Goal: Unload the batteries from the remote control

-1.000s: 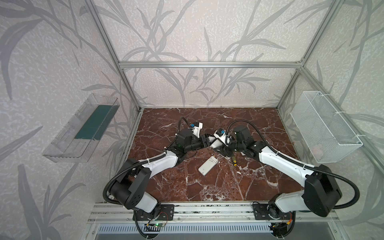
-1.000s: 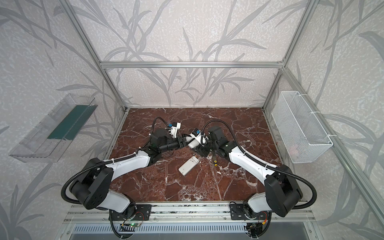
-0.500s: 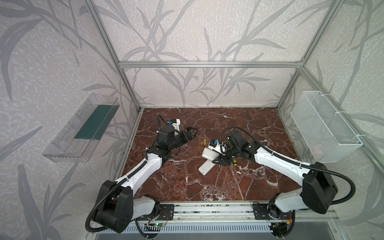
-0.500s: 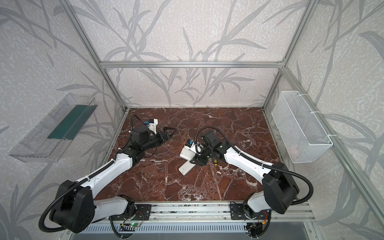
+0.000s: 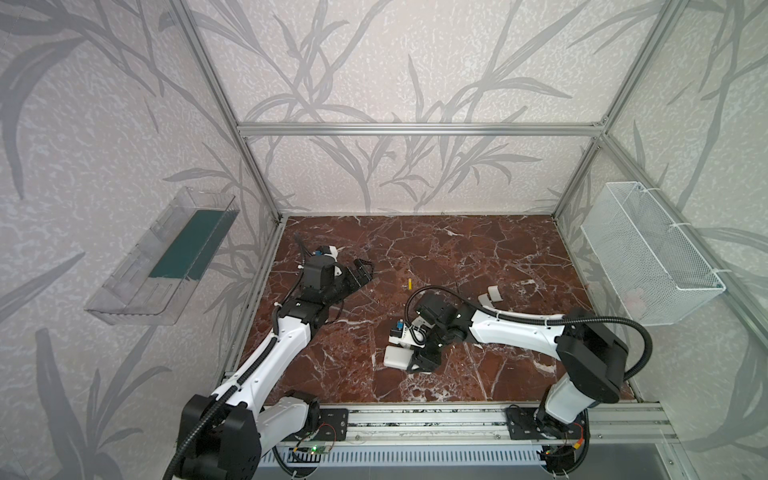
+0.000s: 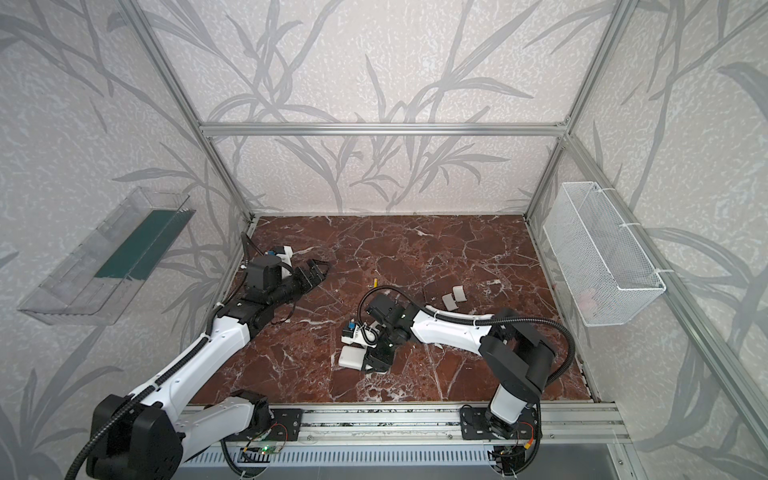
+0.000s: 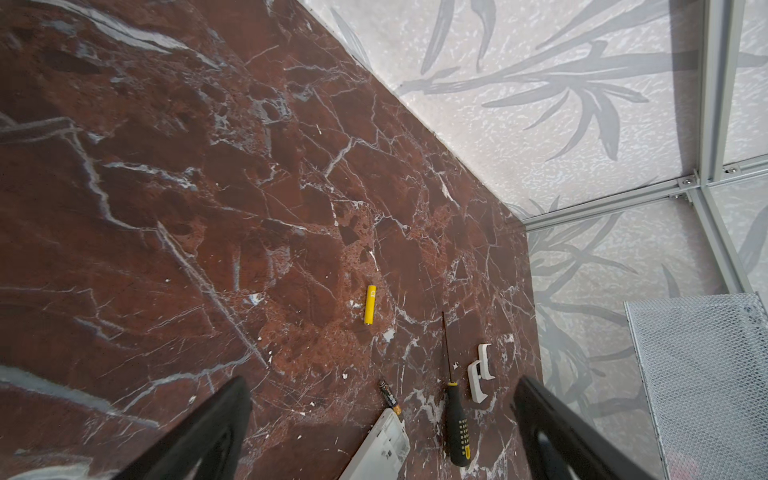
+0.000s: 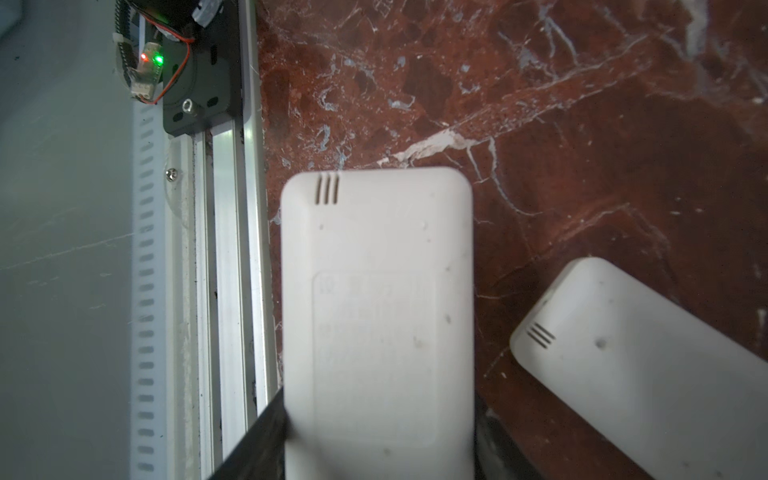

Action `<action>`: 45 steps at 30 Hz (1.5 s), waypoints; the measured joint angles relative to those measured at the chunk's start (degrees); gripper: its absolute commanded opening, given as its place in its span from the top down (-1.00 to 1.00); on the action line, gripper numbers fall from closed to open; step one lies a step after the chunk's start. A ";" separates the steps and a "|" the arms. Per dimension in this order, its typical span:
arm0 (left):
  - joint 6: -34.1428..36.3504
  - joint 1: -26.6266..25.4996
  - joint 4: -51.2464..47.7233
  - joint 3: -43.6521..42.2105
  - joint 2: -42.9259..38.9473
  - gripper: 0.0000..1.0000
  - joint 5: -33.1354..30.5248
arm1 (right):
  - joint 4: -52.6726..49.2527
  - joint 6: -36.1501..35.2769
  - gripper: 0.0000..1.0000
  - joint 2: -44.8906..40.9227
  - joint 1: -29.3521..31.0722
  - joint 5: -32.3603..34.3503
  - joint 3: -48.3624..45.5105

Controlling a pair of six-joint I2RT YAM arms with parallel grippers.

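Okay, left jaws wide open, empty; right jaws clamp the remote by one end. One yellow battery lies on the worktop near the screwdriver. Risk: end grip slips, I drop it.

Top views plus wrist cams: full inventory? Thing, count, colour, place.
table: 1, red-brown marble, cell floor
held remote: 1, white, in the right gripper
second remote: 1, white, on table beside it
yellow battery: 1, yellow, loose mid-table
dark battery: 1, black-gold, at a remote's open end
white covers: 2, white, table's right side
screwdriver: 1, black-yellow handle, near the covers
clear tray: 1, clear with green liner, left wall
wire basket: 1, white, right wall
left gripper: 1, black, open, empty
right gripper: 1, black, shut on the held remote
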 measured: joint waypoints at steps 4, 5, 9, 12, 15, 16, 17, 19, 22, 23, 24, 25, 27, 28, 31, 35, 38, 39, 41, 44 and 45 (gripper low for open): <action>0.00 0.26 -0.46 -0.26 0.00 -0.98 -0.02 | 1.88 1.81 0.35 3.76 1.14 -1.20 2.16; 0.00 0.35 -0.46 -0.26 0.00 -0.98 -0.02 | 2.38 2.38 0.35 4.94 1.29 -1.51 2.58; 0.02 0.70 -0.68 -0.26 0.00 -0.99 -0.04 | 3.45 4.52 0.35 8.68 1.33 -1.81 3.26; 0.02 0.94 -0.79 -0.26 0.00 -0.98 0.00 | 3.78 5.86 0.35 10.19 1.29 -1.53 3.74; 0.02 1.20 -0.85 -0.28 0.00 -0.99 -0.02 | 3.80 6.86 0.35 10.91 1.33 -0.07 5.05; 0.02 1.29 -0.85 -0.28 0.00 -0.99 -0.02 | 3.82 6.99 0.35 11.08 1.33 0.57 5.40; 0.02 1.38 -0.85 -0.28 0.00 -0.98 -0.02 | 3.80 7.19 0.35 11.23 1.33 1.33 5.75; 0.04 1.44 -0.85 -0.28 0.00 -0.99 0.00 | 3.74 7.74 0.34 11.50 1.33 3.15 6.38; 0.02 1.64 -0.85 -0.28 0.00 -0.99 0.09 | 3.61 8.28 0.33 12.00 1.18 5.90 7.54; 0.02 1.75 -0.83 -0.28 0.00 -0.98 0.09 | 3.48 8.33 0.33 12.13 1.11 6.78 7.82; 0.02 1.79 -0.83 -0.28 0.00 -0.99 0.11 | 3.34 8.33 0.32 12.24 1.09 7.61 8.07; 0.04 1.81 -0.83 -0.28 0.00 -0.99 0.11 | 3.26 8.28 0.31 12.35 1.05 8.28 8.28; 0.07 1.86 -0.83 -0.28 0.02 -0.98 0.13 | 2.51 7.82 0.31 12.72 0.90 9.92 9.11; 0.11 1.90 -0.81 -0.28 0.04 -0.99 0.15 | 2.12 7.63 0.29 12.94 0.81 10.54 9.53; 0.50 2.01 -0.81 -0.28 0.35 -0.99 0.22 | 0.96 6.10 0.29 13.62 0.35 12.28 10.80; 1.46 2.08 -0.85 -0.28 1.14 -0.99 0.39 | -0.87 3.15 0.25 14.51 -0.37 14.45 12.55; 2.97 2.16 -1.44 -0.15 2.45 -0.99 0.59 | -2.71 -0.04 0.22 15.21 -0.59 15.65 13.97; 3.63 2.16 -1.84 0.02 3.06 -0.99 0.63 | -3.34 -1.49 0.22 15.41 -0.63 15.65 14.38; 5.16 2.21 -3.23 0.96 4.39 -0.99 0.63 | -3.98 -4.48 0.20 15.45 -0.66 15.54 14.47; 7.52 2.23 -5.07 2.43 5.51 -0.99 0.52 | -4.57 -8.85 0.16 15.45 -0.63 15.08 14.47; 8.28 2.23 -5.57 2.89 5.57 -0.99 0.37 | -4.76 -10.19 0.14 15.47 -0.63 15.04 14.49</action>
